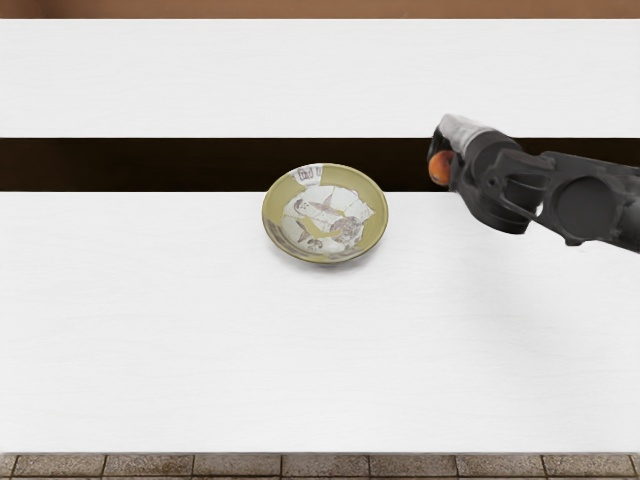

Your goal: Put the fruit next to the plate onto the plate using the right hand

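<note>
A yellow-rimmed plate [325,213] with a painted white centre sits near the middle of the white table, close to its far edge. My right hand [462,158] reaches in from the right edge and is shut on an orange-red fruit [439,169]. Only a small part of the fruit shows at the hand's left side. Hand and fruit hang to the right of the plate, apart from it, over the table's far edge. The left arm does not show.
The white table [300,350] runs across the whole picture. Behind it lies a dark gap [150,163], then another white surface [300,75]. A brick floor strip [300,466] shows along the bottom.
</note>
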